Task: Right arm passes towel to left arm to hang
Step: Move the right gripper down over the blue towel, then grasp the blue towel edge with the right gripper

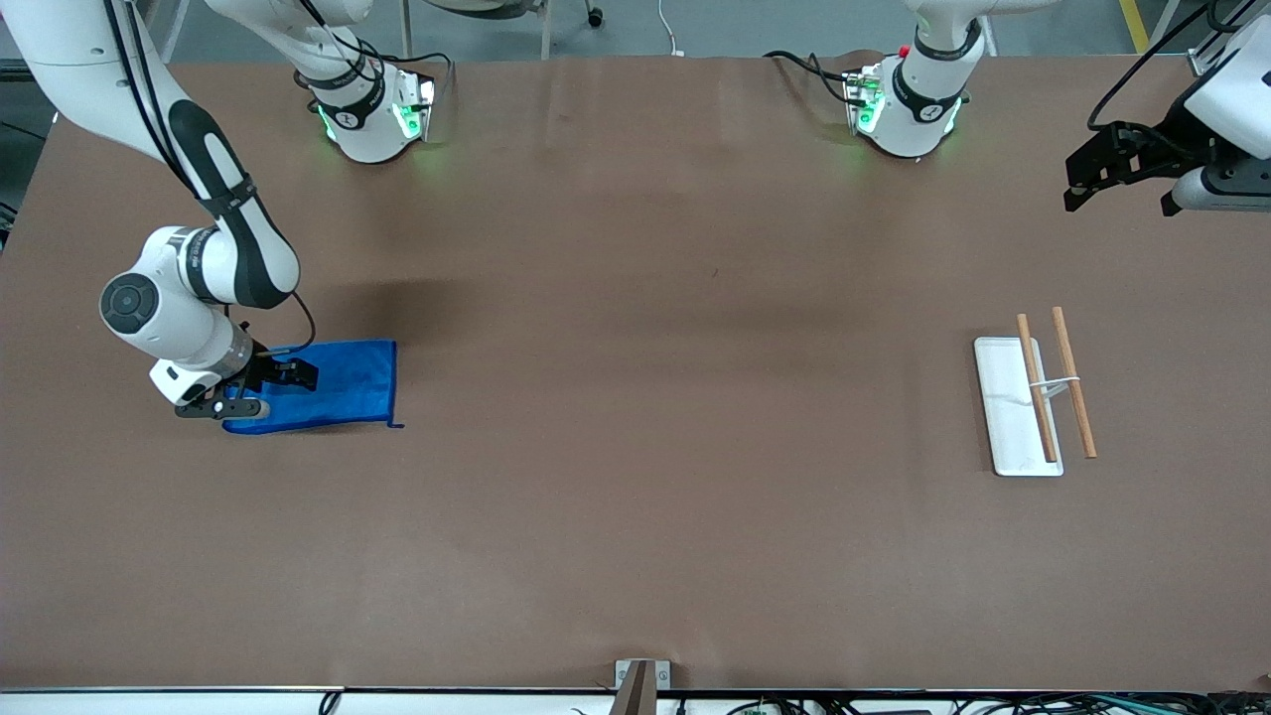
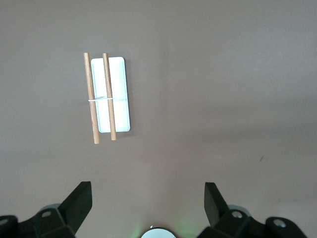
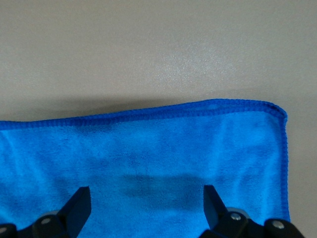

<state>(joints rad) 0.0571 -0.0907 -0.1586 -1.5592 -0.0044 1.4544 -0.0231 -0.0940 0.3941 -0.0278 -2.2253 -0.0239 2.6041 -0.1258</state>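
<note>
One towel (image 1: 333, 387) flat, long axis along table; right gripper (image 1: 260, 389) released above.

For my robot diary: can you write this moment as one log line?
right gripper: open, low over blue towel | towel: flat on table, not gripped | left gripper: open, waiting in air | hanging rack: bare

Towel (image 3: 148, 158): soft blue cloth, fuzzy nap, corded stitched hem. Table (image 1: 635, 497): matt brown, paper-like cover, faint creases. Over the white tray (image 1: 1005, 417), smooth and slightly glossy like plastic: two wooden rods (image 1: 1074, 395), plain matt finish. Arm shells glossy white.
</note>
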